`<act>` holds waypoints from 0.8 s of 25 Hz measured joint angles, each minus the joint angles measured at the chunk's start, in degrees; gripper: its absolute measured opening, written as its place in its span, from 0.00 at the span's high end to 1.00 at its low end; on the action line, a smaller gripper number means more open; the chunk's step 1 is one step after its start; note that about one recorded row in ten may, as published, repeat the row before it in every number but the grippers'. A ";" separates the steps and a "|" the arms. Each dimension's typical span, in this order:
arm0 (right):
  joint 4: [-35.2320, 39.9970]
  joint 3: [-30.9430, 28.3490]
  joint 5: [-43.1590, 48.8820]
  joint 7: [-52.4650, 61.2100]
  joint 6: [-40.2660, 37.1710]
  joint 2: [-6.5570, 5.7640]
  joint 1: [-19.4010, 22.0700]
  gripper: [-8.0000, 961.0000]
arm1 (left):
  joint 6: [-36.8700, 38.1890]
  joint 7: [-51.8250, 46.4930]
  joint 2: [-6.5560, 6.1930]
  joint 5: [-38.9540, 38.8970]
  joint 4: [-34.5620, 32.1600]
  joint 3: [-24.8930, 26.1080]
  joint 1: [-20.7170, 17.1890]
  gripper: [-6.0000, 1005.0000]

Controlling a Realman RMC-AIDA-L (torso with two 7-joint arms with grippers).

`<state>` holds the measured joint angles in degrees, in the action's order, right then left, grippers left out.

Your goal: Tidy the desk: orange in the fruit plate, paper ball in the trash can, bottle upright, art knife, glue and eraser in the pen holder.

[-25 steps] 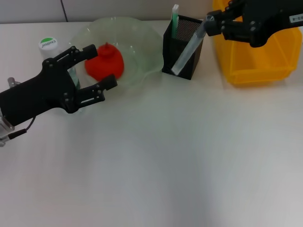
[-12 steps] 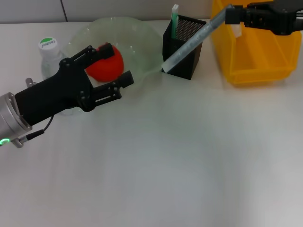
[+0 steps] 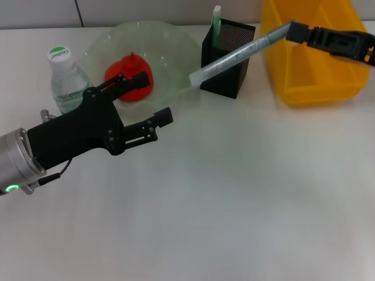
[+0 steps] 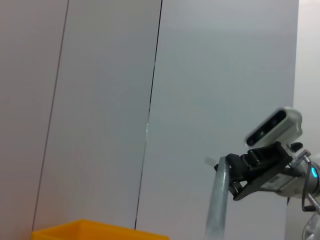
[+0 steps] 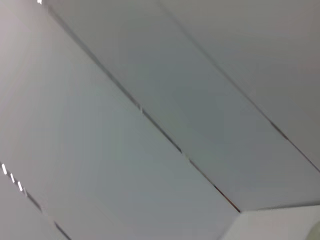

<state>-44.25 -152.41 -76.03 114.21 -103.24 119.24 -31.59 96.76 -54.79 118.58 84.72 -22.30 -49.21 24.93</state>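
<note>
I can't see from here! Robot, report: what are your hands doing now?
Right gripper shut on grey stick, held slanting over pen holder. Left gripper open, empty, beside fruit plate. Orange in plate. Bottle upright.

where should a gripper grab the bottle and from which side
Grip the bottle around its clear body just under the white cap, coming in from the open desk in front. It stands upright, and the fruit plate sits close on one side, so a level sideways pinch from the front looks safest. The left gripper hovers nearby, open.
</note>
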 joint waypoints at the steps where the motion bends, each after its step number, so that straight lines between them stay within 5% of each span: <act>1: 4.42 -1.60 -0.07 -1.24 -0.10 -0.01 0.58 0.85 | 0.00 0.00 0.00 0.00 0.00 0.00 0.00 0.19; 11: 17.42 -2.13 -0.09 -3.62 1.02 0.12 1.60 0.85 | -0.57 3.30 0.04 -0.18 1.97 -1.15 0.47 0.19; 20: 21.29 -2.11 -0.09 -3.37 2.44 0.12 1.64 0.85 | -0.64 6.33 0.19 -0.06 2.28 -3.15 0.84 0.19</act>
<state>-22.96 -154.52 -76.12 110.84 -100.80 119.36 -29.95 96.12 -48.46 118.77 84.67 -20.02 -52.36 25.77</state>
